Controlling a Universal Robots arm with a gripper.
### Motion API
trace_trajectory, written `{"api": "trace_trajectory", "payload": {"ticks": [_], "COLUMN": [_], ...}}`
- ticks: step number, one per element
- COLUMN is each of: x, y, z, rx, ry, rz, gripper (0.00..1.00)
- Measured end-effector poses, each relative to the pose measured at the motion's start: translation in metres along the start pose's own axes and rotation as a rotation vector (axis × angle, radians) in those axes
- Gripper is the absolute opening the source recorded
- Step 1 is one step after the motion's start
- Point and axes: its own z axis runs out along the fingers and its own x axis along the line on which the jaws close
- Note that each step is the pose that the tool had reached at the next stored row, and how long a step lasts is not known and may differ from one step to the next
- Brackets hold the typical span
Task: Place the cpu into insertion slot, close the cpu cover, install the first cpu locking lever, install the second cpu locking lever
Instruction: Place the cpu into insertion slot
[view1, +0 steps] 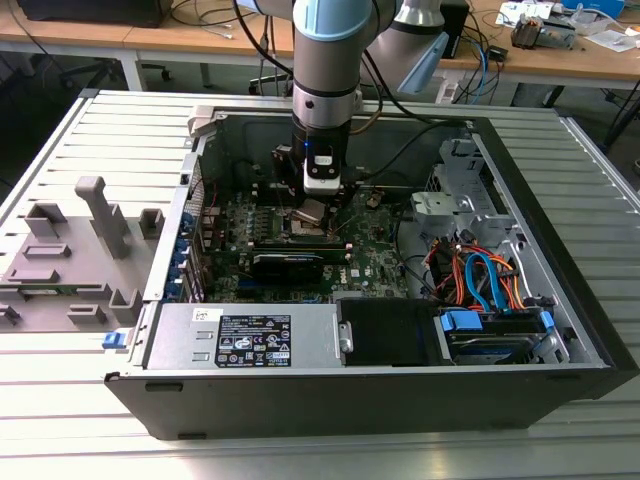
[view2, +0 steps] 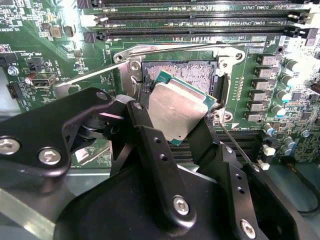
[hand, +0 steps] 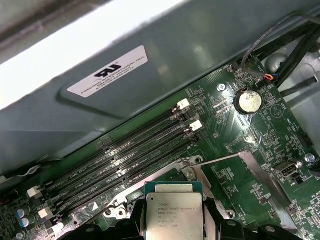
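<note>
Over the slot near the middle of the open case, the gripper has its black fingers clamped on two opposite edges of the cpu. The chip is tilted with its silver lid up, and part of the pin field lies bare beyond it. Whether its low corner touches the slot cannot be told, as the fingers hide that side. The cover lies swung open beside the socket, with green board showing through its cut-out. Small dark print sits on the chip lid in the first wrist view, too fine to make out. A white label with black print is stuck on the grey case wall beyond the memory slots, and a coin cell sits near them. Taking the exterior view as a clock face, the power supply with a black-and-white label is at 6 o'clock, orange and blue cables are at 4 o'clock, and a grey fixture lies outside the case at 9 o'clock. The arm's upper part is cut off at 12 o'clock.
</note>
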Motion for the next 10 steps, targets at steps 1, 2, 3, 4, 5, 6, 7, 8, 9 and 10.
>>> {"api": "trace_trajectory", "payload": {"ticks": [1, 2, 3, 4, 5, 6, 7, 8, 9, 10], "x": [0.0000, 0.0000, 0.0000, 0.0000, 0.0000, 0.0000, 0.0000, 0.0000, 0.0000, 0.0000], "y": [0.0000, 0.0000, 0.0000, 0.0000, 0.0000, 0.0000, 0.0000, 0.0000, 0.0000, 0.0000], "z": [0.0000, 0.0000, 0.0000, 0.0000, 0.0000, 0.0000, 0.0000, 0.0000, 0.0000, 0.0000], "rx": [0.0000, 0.0000, 0.0000, 0.0000, -0.0001, -0.0001, -0.0001, -0.0001, -0.0001, -0.0001], "ry": [0.0000, -0.0001, 0.0000, -0.0001, -0.0001, -0.0001, -0.0001, -0.0001, -0.0001, -0.0001], "rz": [0.001, 0.002, 0.003, 0.004, 0.006, 0.007, 0.008, 0.009, 0.010, 0.011], "gripper": [0.55, 0.55, 0.55, 0.55, 0.55, 0.55, 0.55, 0.55, 0.55, 0.55]}}
